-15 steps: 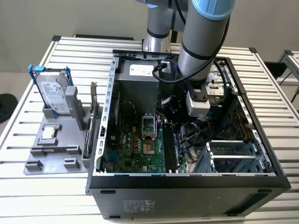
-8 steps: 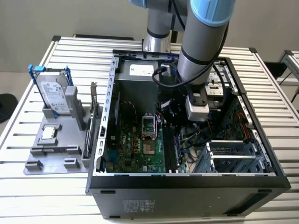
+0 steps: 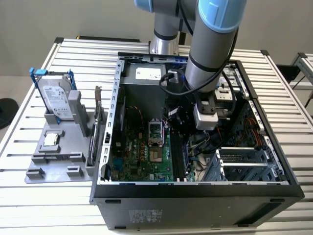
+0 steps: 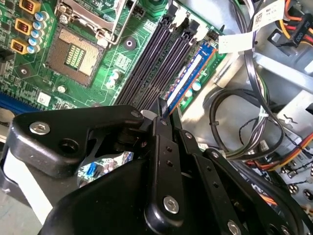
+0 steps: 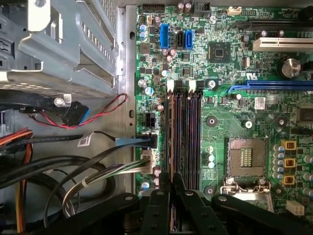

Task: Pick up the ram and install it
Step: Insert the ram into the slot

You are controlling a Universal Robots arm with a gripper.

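Slim blue-labelled ram (image 4: pixel 188 78) (edge-on) in closed pincer (image 4: pixel 163 108), over motherboard slots (image 5: pixel 188 132).

Showing inside one computer case (image 3: pixel 195 191): one motherboard (image 5: pixel 234 122), four memory slots (image 5: pixel 183 132), one ram (image 4: pixel 188 78) held above the slots, one CPU socket (image 5: pixel 246 156). Beside the case: one hard drive (image 3: pixel 55 98).

My gripper (image 4: pixel 164 115) hangs inside the open case (image 3: pixel 195 188), right over the memory slots (image 5: pixel 183 132). Loose cables (image 4: pixel 239 127) crowd one flank by the drive cage (image 3: pixel 244 164); the CPU socket (image 5: pixel 247 156) lies low on the other, leaving room there. Above the motherboard (image 3: pixel 142 154) nothing blocks me
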